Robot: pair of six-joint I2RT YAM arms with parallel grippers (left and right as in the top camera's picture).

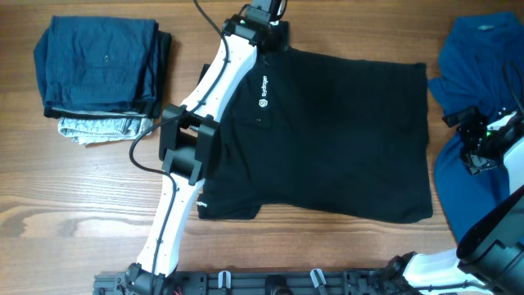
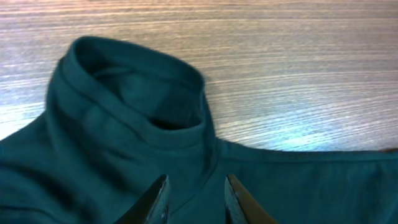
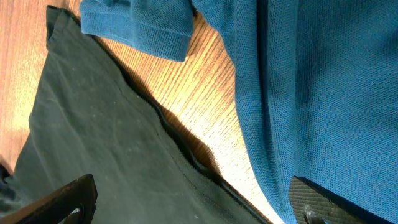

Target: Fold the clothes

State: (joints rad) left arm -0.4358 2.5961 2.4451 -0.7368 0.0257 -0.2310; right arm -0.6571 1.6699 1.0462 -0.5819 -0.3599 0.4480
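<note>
Stretched toward twelve o'clock, the left end effector (image 2: 194, 198) hovers slightly parted over the black polo shirt (image 1: 327, 131). The right end effector (image 1: 477, 146) gapes at three o'clock.

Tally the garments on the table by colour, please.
Black polo shirt: 1
Bright blue shirt: 1
Dark blue folded garment: 1
Pale grey folded garment: 1
Total: 4 that can be told apart
</note>
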